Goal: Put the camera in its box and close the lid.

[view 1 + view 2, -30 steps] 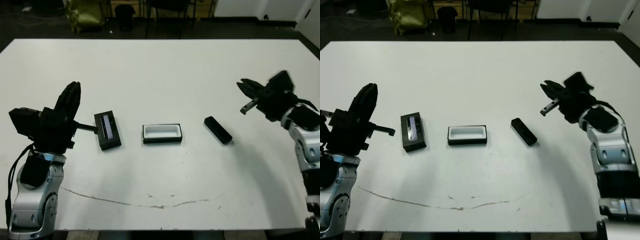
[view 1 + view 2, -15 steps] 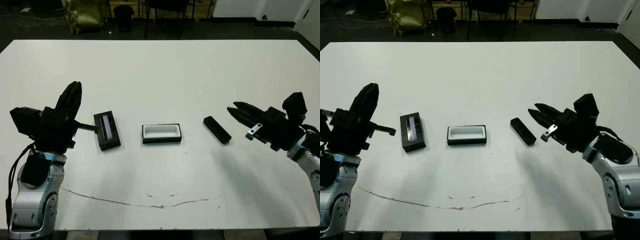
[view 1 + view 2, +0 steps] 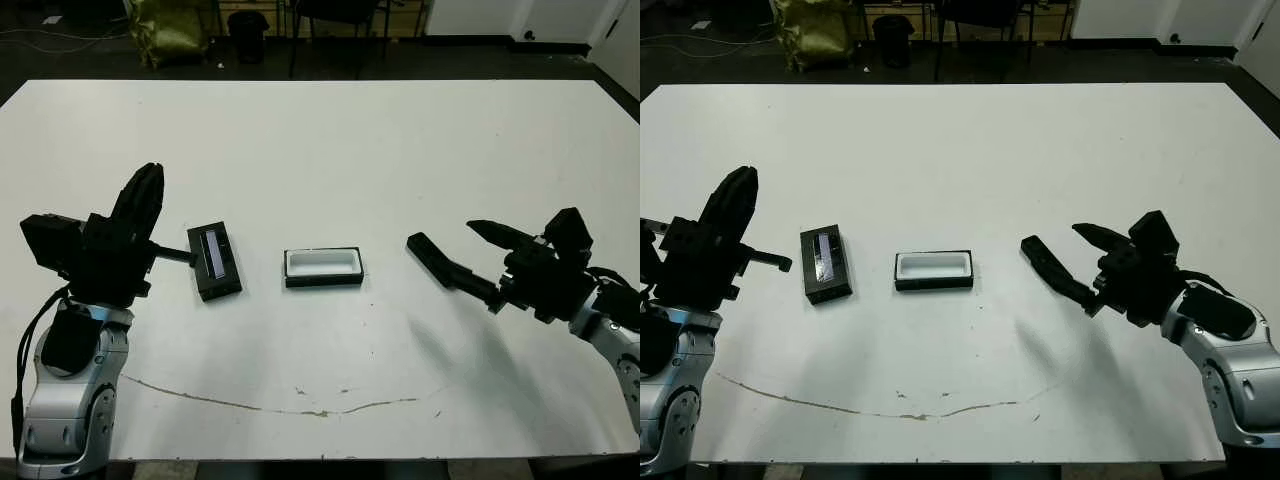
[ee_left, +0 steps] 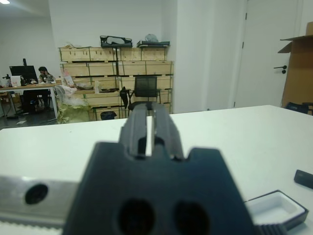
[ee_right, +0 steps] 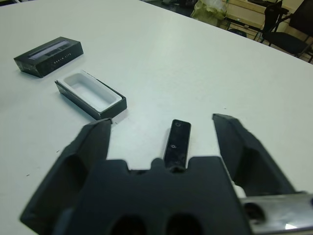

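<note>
The camera (image 3: 430,256) lies slantwise on the white table, right of the box (image 3: 323,267), a white-lined black tray. The lid (image 3: 215,262), black with a pale strip, lies flat left of the box. My right gripper (image 3: 463,250) is open and low over the table, its fingers still above and short of the camera's near end. In the right wrist view the camera (image 5: 177,143) lies between the two spread fingers (image 5: 88,147), but they do not touch it. My left gripper (image 3: 147,184) is shut on nothing, raised left of the lid.
A thin dark scratch line (image 3: 300,405) runs across the table near its front edge. Beyond the far edge stand chairs and a yellow-green bag (image 3: 175,25). In the left wrist view a person (image 4: 43,73) sits at a distant desk, and wooden crates line the wall.
My right gripper has come down and forward, from high at the right to above and just short of the camera's near end, and has opened. The left arm, lid, box and camera have not moved.
</note>
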Robot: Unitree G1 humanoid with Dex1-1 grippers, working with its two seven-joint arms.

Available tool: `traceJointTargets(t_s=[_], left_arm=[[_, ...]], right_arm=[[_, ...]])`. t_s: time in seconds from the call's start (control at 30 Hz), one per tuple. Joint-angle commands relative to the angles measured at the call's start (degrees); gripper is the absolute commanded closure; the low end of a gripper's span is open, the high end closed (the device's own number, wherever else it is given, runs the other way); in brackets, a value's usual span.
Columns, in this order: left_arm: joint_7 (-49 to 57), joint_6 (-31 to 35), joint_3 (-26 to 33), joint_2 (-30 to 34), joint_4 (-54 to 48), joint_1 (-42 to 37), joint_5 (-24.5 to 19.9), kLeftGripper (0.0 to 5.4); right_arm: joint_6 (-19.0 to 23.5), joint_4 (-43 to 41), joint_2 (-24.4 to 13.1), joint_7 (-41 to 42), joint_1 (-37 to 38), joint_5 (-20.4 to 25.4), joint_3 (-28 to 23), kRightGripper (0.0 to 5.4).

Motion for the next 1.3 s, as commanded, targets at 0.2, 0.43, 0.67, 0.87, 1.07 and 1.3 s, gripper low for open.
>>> traceJointTargets(t_s=[0.2,0.43,0.67,0.87,1.07,1.3], left_arm=[[-0.1,1.2,-0.1,0.3,0.2,1.1,0.1,5.40],[-0.3,1.6,-0.1,0.5,0.1,1.2,-0.1,5.40],[-0.4,1.8,0.0,0.4,0.0,1.1,-0.4,5.40],[-0.7,1.0,0.0,0.4,0.4,1.0,-0.2,5.40],[-0.5,1.7,0.1,0.4,0.3,0.9,-0.1,5.40],[-0.5,2.0,0.3,0.4,0.9,0.2,-0.2,5.40]], right_arm=[[-0.1,2.5,1.2,-1.2,0.9,-1.0,1.0,0.01],[-1.1,6.1,2.0,-1.8,0.3,-2.4,1.6,0.01],[-3.5,10.9,2.3,-1.0,-0.7,-4.1,3.1,0.01],[-3.8,13.7,2.6,-0.3,-1.8,-4.5,4.0,0.01],[-5.1,16.1,2.4,0.1,-2.9,-6.4,5.5,0.01],[-6.3,19.3,3.5,1.0,-4.4,-7.2,6.8,0.01]])
